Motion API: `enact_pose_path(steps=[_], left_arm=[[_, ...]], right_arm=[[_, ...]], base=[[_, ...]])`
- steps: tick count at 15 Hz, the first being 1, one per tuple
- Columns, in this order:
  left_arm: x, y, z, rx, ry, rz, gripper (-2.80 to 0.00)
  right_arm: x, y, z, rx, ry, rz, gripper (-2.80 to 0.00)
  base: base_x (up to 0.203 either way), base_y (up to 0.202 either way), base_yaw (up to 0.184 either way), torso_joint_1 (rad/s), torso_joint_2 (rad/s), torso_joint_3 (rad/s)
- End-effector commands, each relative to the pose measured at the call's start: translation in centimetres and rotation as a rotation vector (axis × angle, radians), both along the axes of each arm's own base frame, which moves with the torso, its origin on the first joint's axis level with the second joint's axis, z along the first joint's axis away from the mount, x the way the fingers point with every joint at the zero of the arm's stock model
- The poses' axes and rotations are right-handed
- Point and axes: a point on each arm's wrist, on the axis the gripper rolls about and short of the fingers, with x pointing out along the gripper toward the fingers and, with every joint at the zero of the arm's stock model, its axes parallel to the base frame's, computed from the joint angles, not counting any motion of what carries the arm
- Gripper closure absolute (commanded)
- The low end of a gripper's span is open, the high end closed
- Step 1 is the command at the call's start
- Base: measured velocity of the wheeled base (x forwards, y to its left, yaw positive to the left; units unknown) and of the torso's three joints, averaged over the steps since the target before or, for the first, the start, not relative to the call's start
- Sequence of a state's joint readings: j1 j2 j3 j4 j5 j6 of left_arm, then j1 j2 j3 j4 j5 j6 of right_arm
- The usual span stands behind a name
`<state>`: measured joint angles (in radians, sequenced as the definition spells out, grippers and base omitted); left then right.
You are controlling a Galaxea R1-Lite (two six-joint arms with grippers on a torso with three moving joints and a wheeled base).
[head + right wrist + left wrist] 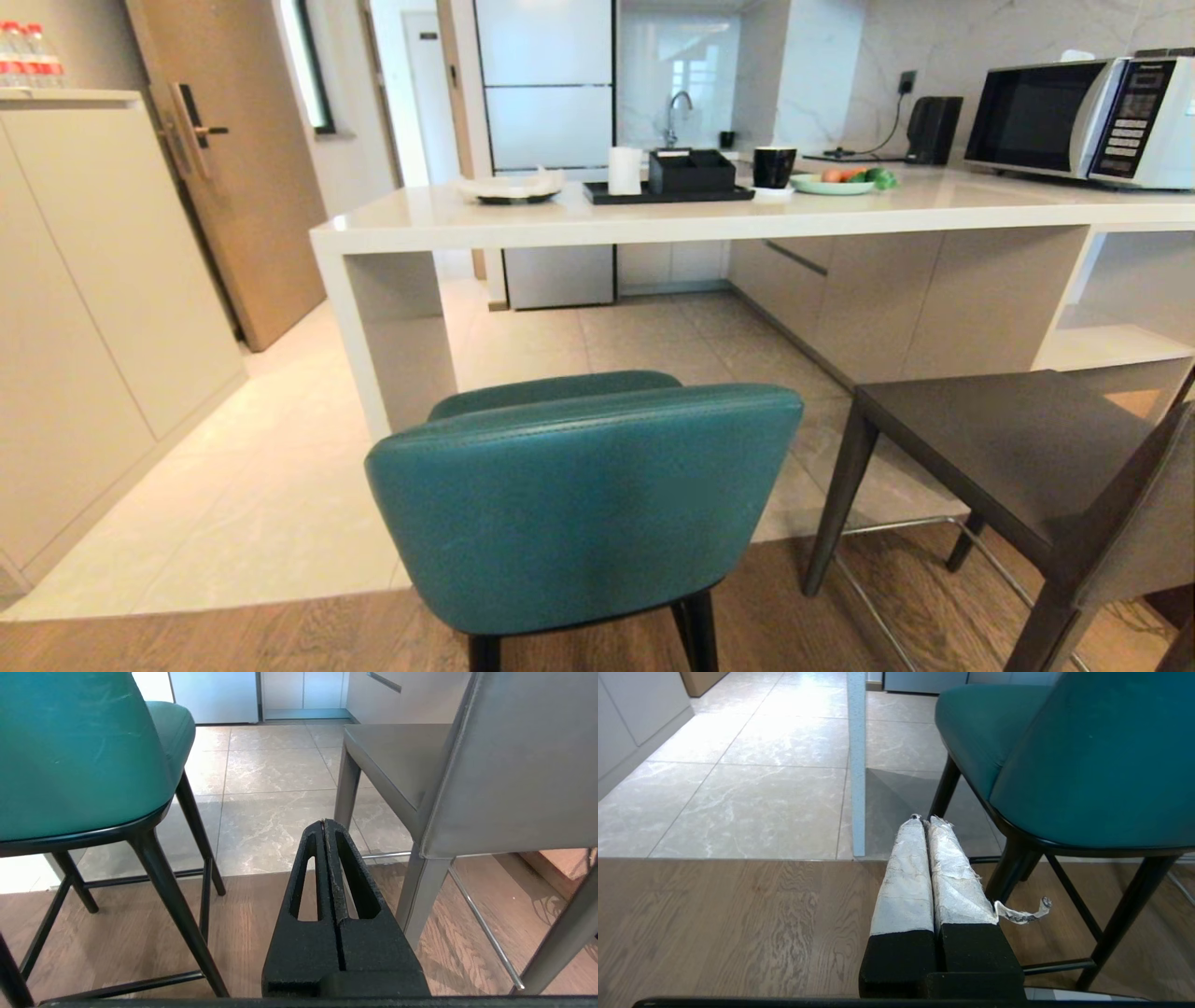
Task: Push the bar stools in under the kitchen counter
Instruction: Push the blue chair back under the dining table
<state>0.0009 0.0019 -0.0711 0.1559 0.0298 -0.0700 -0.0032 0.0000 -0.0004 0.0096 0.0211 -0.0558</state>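
Facing the long glossy off-white stone-look bar surface (653, 224) from the wood-floor side. Both stools stand pulled out, clear of the overhang.

Teal padded stool with curved back and thin black splayed legs (583, 504): dead ahead, back toward the robot, seat nearest the surface's slab end panel (392, 327). Grey leather stool with square back and straight grey legs (1018, 457): off to the right, angled, seat in front of the open white shelf cubby (1111, 345).

Left hand (924, 820): white-wrapped fingers pressed together, empty, low beside the teal stool's black legs, not touching. Right hand (324, 822): black fingers pressed together, empty, in the gap between the two stools, apart from both.

Step in hand, as judged: line up on the teal stool first. Best pushed square on the backrest centre, so it slides straight and does not pivot toward the slab panel. Watch the wood-to-tile seam; the splayed legs could catch there. Slow, steady shove. The grey one likely needs straightening before going in.
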Motion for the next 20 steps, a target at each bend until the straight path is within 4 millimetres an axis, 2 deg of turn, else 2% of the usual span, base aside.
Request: enact_pose_path(steps=[1, 20], left_arm=[[0.0, 0.0, 0.02, 0.0, 0.001, 0.0, 0.0], [0.01, 0.01, -0.03, -0.01, 0.003, 0.002, 0.0]], right_arm=[[0.0, 0.0, -0.01, -0.001, 0.0, 0.001, 0.0], [-0.02, -0.01, 0.01, 0.03, 0.004, -0.004, 0.0]], base=[[0.0, 0.0, 0.0, 0.0, 0.0, 0.0], [0.0, 0.0, 0.0, 0.0, 0.0, 0.0]])
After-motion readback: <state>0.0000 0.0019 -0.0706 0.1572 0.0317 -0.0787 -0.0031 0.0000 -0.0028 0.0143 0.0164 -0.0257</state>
